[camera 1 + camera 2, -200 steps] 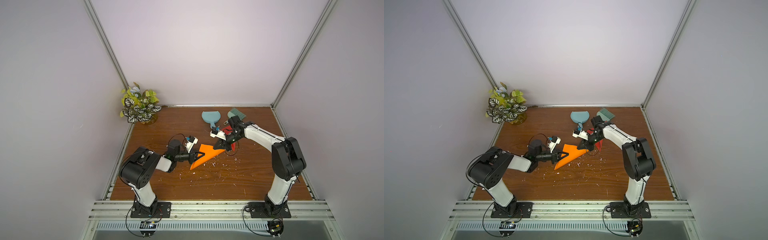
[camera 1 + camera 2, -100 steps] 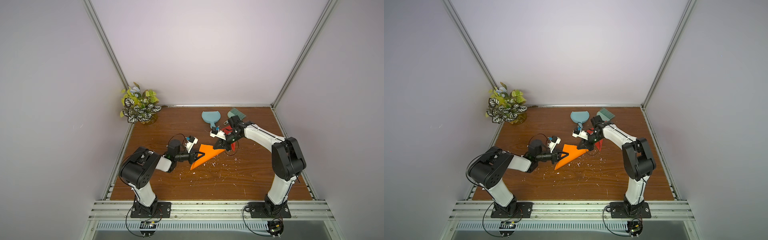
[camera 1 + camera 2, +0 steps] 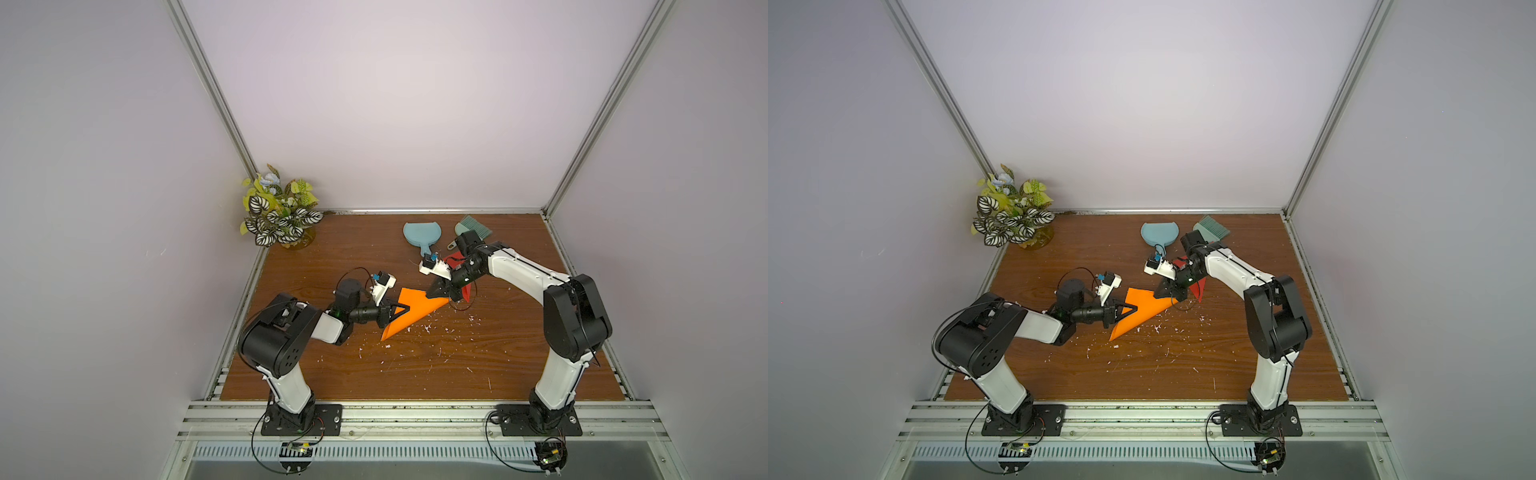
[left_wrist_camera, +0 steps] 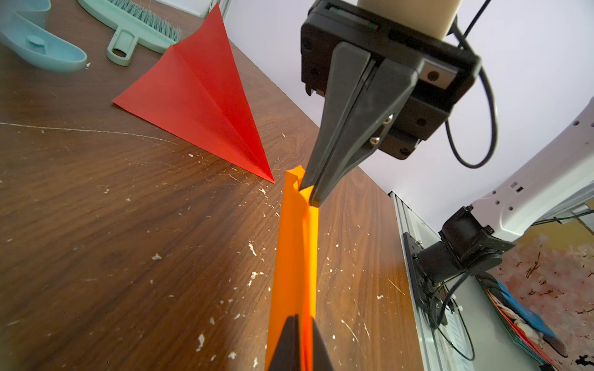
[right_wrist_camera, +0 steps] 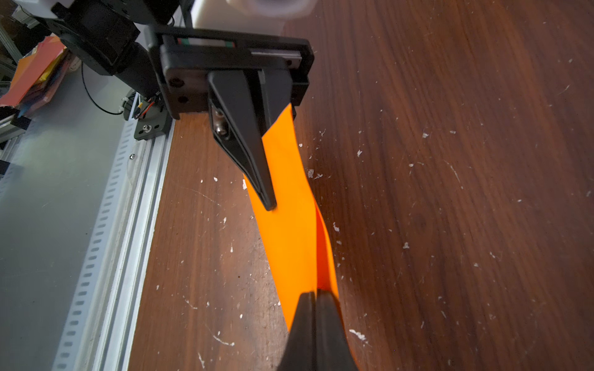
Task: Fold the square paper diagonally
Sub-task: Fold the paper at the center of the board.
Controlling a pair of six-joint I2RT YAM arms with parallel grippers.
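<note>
Near the middle of the tabletop (image 3: 498, 365), you have the orange paper (image 3: 415, 318) doubled into a triangle, your left gripper (image 3: 407, 308) clamped on its side facing the left edge and your right gripper (image 3: 429, 294) pinched on its corner toward the right edge.

The folded paper (image 3: 415, 313) spans between left gripper (image 3: 404, 308) and right gripper (image 3: 430, 294), dustpan (image 3: 422, 234) and brush (image 3: 472, 226) behind (potted plant (image 3: 282, 214) back-left).

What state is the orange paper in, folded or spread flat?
Folded: the orange paper is a triangle, with two layers showing in the right wrist view. The left pincer and right pincer are each shut on it.
</note>
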